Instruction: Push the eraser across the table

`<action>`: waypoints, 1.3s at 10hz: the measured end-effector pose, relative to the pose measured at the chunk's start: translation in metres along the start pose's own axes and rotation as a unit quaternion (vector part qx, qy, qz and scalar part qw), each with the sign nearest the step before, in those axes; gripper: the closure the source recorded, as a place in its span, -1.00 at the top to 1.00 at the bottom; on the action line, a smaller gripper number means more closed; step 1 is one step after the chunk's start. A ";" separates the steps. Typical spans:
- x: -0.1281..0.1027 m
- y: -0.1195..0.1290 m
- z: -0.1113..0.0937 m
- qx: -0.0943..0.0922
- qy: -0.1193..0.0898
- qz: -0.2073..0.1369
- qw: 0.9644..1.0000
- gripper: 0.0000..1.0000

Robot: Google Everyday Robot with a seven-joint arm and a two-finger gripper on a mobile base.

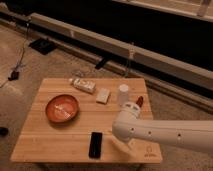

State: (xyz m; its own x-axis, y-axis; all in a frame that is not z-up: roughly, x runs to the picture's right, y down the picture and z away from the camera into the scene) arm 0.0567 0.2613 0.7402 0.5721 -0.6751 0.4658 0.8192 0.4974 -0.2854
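Note:
The eraser [95, 144] is a flat black block lying near the front edge of the light wooden table [55, 137], long side pointing front to back. My white arm reaches in from the right. Its rounded end [127, 123] hangs over the front right part of the table. The gripper [119, 142] points down just to the right of the eraser, a short gap away. I see no contact between them.
An orange bowl [62, 108] sits left of centre. A white labelled bottle [84, 85], a pale beige block [103, 95], a white cup [123, 94] and a small red object [139, 101] are along the back. A dark logo [149, 154] marks the front right corner.

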 end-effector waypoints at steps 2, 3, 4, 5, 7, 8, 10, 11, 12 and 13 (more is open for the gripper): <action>-0.011 -0.005 0.006 0.007 -0.001 -0.025 1.000 0.60; -0.012 -0.003 0.006 0.009 -0.001 -0.028 1.000 0.60; -0.014 -0.003 0.006 0.012 0.000 -0.033 0.999 0.60; -0.017 -0.004 0.007 0.012 0.001 -0.040 0.999 0.60; -0.018 -0.006 0.011 0.009 0.003 -0.046 0.999 0.60; -0.013 -0.004 0.017 -0.001 0.004 -0.041 0.999 0.60; -0.008 0.000 0.026 -0.014 0.004 -0.035 0.999 0.60; -0.006 0.001 0.034 -0.023 0.000 -0.033 0.999 0.60; -0.005 0.003 0.038 -0.027 -0.002 -0.032 0.999 0.60; -0.005 0.004 0.042 -0.030 -0.005 -0.033 0.999 0.60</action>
State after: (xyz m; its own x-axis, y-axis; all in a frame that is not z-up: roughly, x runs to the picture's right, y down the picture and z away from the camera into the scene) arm 0.0555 0.2894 0.7717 0.5161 -0.7003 0.4931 0.8565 0.4176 -0.3034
